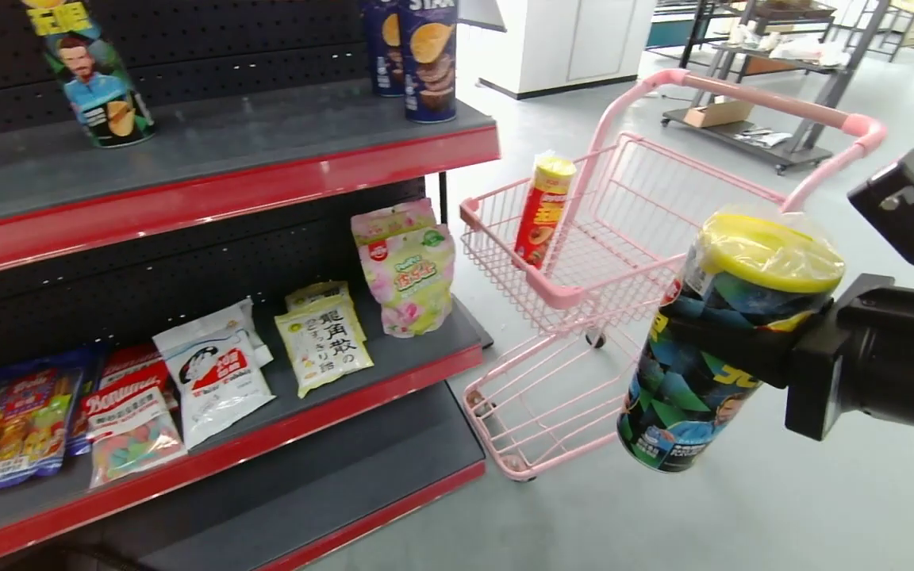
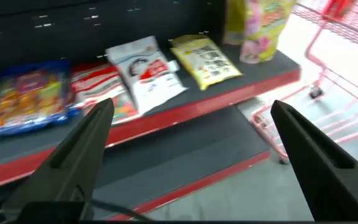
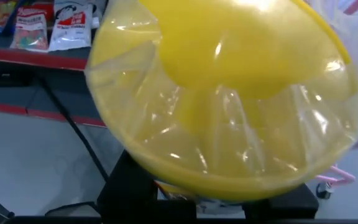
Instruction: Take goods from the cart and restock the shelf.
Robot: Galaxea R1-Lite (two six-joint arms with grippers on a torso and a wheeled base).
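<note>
**Yellow-lidded chip canister (image 1: 679, 412) held in mid-air, well short of the shelf**

The right end effector (image 1: 743, 349) is clamped around the green-and-blue canister above its middle. It holds the canister tilted over the floor, beside the pink cart (image 1: 556, 293) and well apart from the top shelf (image 1: 227, 151). In the right wrist view the yellow lid (image 3: 241, 93) sits under a loose, glossy plastic film. The left end effector (image 2: 191, 106) hangs with its fingers spread wide and nothing between them, in front of the snack bags (image 2: 145, 71) on the lower shelf.

The grip looks like the main risk. The film is likely slick and the hold is high on a long tube, so the canister could pivot or slide out during the swing toward the shelf. If it were set down at this tilt, it would probably land on its base rim and topple.

Too low an approach could catch the shelf's red front lip. Too wide an approach could knock over the matching canister (image 1: 100, 79) or the blue canisters (image 1: 428, 59) standing there. A red canister (image 1: 540, 210) waits upright in the cart's basket.
</note>
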